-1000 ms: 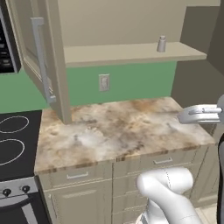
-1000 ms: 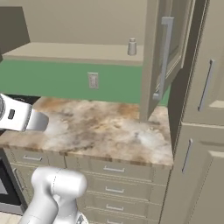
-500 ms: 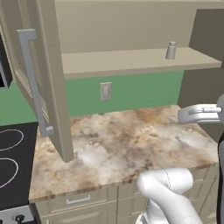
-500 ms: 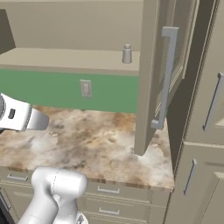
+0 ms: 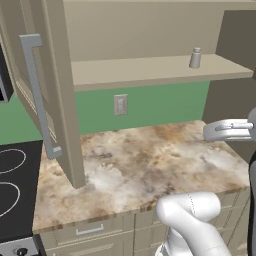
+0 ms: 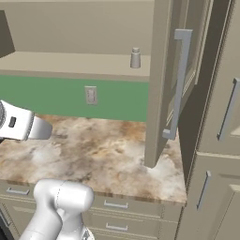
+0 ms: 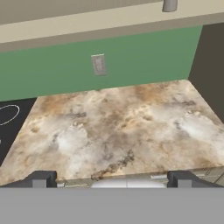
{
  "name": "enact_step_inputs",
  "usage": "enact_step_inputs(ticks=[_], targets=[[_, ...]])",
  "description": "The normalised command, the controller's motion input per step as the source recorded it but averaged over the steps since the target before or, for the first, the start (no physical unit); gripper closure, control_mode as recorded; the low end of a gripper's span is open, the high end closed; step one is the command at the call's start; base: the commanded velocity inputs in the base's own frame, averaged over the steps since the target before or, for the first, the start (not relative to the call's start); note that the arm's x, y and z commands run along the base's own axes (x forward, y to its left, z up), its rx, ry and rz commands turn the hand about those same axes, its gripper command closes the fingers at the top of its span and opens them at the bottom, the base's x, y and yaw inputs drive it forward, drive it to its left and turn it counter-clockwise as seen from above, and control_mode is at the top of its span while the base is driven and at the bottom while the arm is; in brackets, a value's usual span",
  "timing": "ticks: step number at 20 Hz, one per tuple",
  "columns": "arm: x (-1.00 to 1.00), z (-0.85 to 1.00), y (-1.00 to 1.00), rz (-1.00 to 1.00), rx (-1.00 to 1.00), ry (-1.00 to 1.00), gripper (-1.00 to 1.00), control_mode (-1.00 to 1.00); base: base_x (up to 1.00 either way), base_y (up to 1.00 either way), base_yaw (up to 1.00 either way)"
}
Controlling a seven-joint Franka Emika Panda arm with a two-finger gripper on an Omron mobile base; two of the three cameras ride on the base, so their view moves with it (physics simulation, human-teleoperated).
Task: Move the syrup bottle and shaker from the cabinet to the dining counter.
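The shaker (image 5: 195, 58) is a small grey cylinder standing upright near the right end of the cabinet's beige shelf (image 5: 145, 71). It also stands on the shelf (image 6: 70, 63) in the right base view, as the shaker (image 6: 135, 58), and at the top edge of the hand view, as the shaker (image 7: 169, 5). The cabinet doors (image 5: 52, 85) (image 6: 161, 79) hang open. My gripper (image 7: 111, 180) is open and empty, its tips wide apart, held up in front of the worktop at about the shelf's height. The syrup bottle and the dining counter are out of view.
A marbled kitchen worktop (image 5: 140, 160) lies under the shelf, with drawers (image 6: 115, 205) below. A black stove top (image 5: 10, 185) adjoins it on the left. A wall outlet (image 5: 120, 105) sits on the green backsplash. Tall beige cabinets (image 6: 220, 117) stand at the right.
The whole picture has grown and shifted: the base has driven closer to the cabinet. The shaker stays in place on the shelf and the gripper stays open.
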Motion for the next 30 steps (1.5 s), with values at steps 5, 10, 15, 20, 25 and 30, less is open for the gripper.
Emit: enact_step_inputs(ticks=[5,10,15,20,25,30], targets=[[0.00,0.00,0.00,0.00,0.00,0.00,-1.00,1.00,0.04,0.00,0.00],[0.00,0.02,0.00,0.00,-0.01,0.00,-1.00,-1.00,0.00,0.00,0.00],[0.00,0.05,0.03,-0.07,-0.05,-0.05,-1.00,-1.00,0.00,0.00,0.00],[-0.01,0.21,0.00,-0.12,-0.03,-0.04,-1.00,-1.00,0.00,0.00,0.00],[-0.11,0.13,-0.32,-0.08,-0.01,-0.04,-1.00,-1.00,0.00,0.00,0.00],[-0.15,0.06,-0.32,0.00,0.01,-0.03,-1.00,-1.00,0.00,0.00,0.00]])
